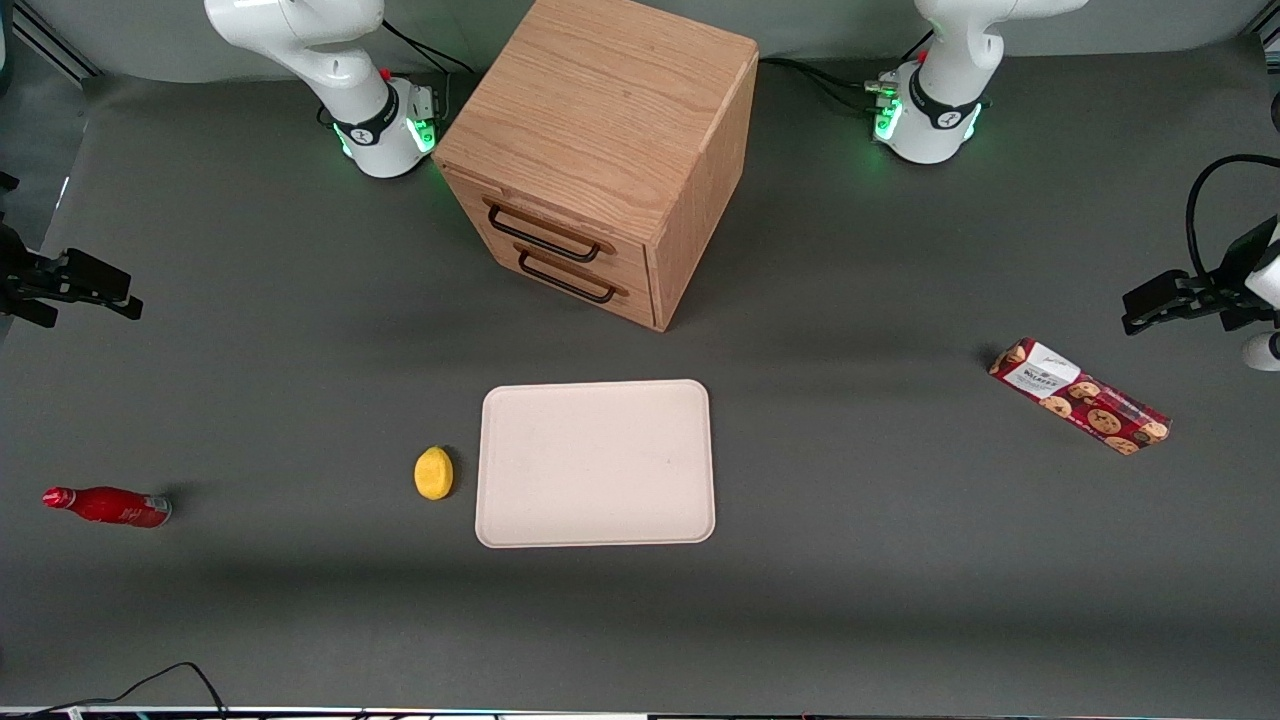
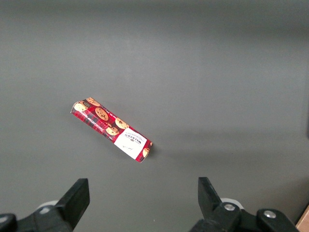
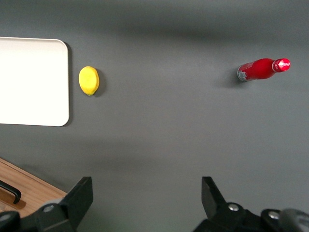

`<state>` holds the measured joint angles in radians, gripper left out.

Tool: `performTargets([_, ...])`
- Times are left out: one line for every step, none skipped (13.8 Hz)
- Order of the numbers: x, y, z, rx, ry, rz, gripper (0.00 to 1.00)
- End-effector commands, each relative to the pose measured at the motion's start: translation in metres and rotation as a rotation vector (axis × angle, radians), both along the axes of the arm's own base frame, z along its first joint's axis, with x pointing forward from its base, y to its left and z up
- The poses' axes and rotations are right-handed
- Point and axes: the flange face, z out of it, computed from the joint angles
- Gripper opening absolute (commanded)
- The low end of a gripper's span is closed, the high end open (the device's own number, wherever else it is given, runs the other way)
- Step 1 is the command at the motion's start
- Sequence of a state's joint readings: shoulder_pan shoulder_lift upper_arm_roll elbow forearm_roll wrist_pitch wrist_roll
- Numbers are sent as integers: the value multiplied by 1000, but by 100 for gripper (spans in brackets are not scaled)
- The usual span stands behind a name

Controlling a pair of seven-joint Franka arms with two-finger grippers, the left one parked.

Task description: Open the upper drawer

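The light-oak cabinet point(image 1: 600, 120) stands at the back middle of the table, and both drawers are shut. The upper drawer point(image 1: 560, 222) has a thin black bar handle point(image 1: 545, 233). The matching lower drawer point(image 1: 590, 272) sits just under it. My gripper point(image 1: 95, 305) hovers at the working arm's end of the table, well away from the cabinet and nearer the front camera than it. In the right wrist view the gripper point(image 3: 146, 188) is open and empty above bare mat. A corner of the cabinet point(image 3: 29, 186) with a bit of black handle point(image 3: 12, 192) shows there.
A cream tray point(image 1: 595, 463) lies in front of the cabinet with a lemon point(image 1: 433, 472) beside it. A red bottle point(image 1: 105, 505) lies toward the working arm's end. A red cookie packet point(image 1: 1080, 395) lies toward the parked arm's end.
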<state>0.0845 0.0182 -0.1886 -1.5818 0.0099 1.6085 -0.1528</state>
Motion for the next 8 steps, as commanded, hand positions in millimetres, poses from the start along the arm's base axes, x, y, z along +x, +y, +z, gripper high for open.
performTargets([2, -6, 3, 15, 4, -26, 100])
performTargets([2, -6, 3, 16, 5, -27, 100])
performTargets([2, -6, 3, 16, 5, -32, 100])
performTargets([2, -5, 3, 16, 5, -32, 100])
performTargets([2, -5, 3, 18, 5, -29, 100])
performTargets([2, -5, 2, 18, 8, -29, 100])
performTargets([2, -5, 2, 17, 8, -27, 100])
performTargets([2, -5, 2, 17, 8, -27, 100])
